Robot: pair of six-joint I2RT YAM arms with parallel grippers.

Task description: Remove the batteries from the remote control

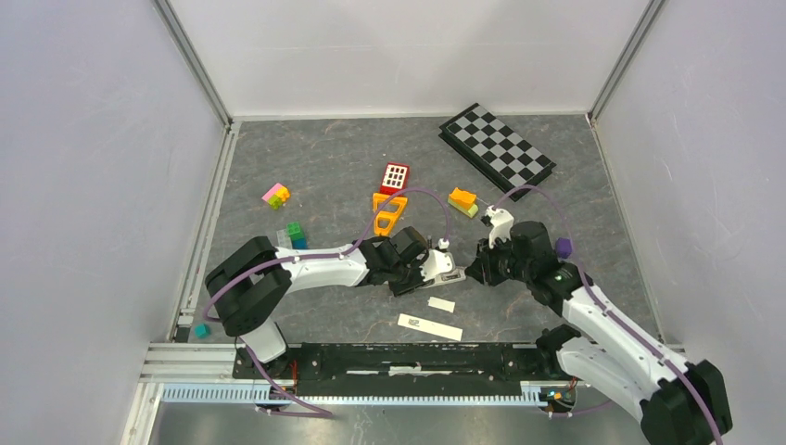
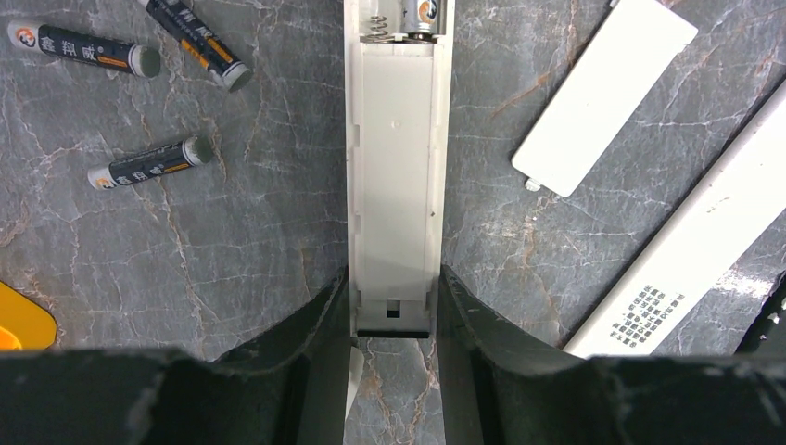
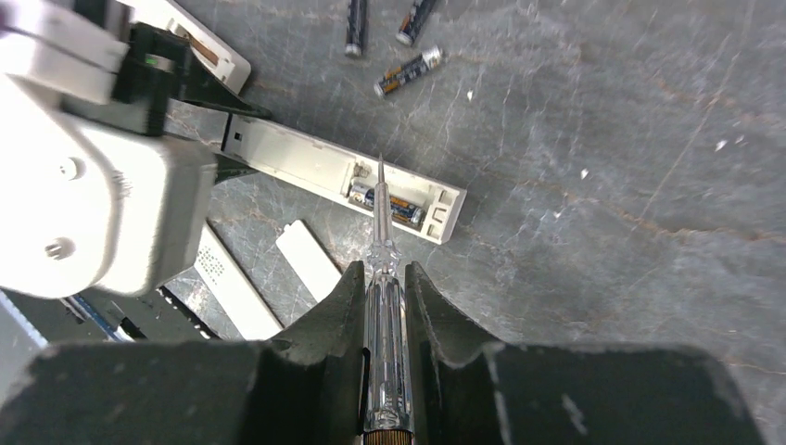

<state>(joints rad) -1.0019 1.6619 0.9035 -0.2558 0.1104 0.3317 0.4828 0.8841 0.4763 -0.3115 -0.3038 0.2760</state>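
the remote (image 3: 297, 158) is pinched at its end by the left gripper (image 2: 394, 297). a tool (image 3: 383, 243) is clamped in the right gripper (image 3: 383, 278), its tip set at the open bay mid-frame, where one battery (image 3: 400, 206) lies. if the tip is levered hard, the slick cylinder could be flicked away, or the thin white plastic wall chipped. three batteries (image 2: 148, 164), dark and glossy with metal ends, are seen loose at upper left on the marbled grey table (image 2: 259, 232).
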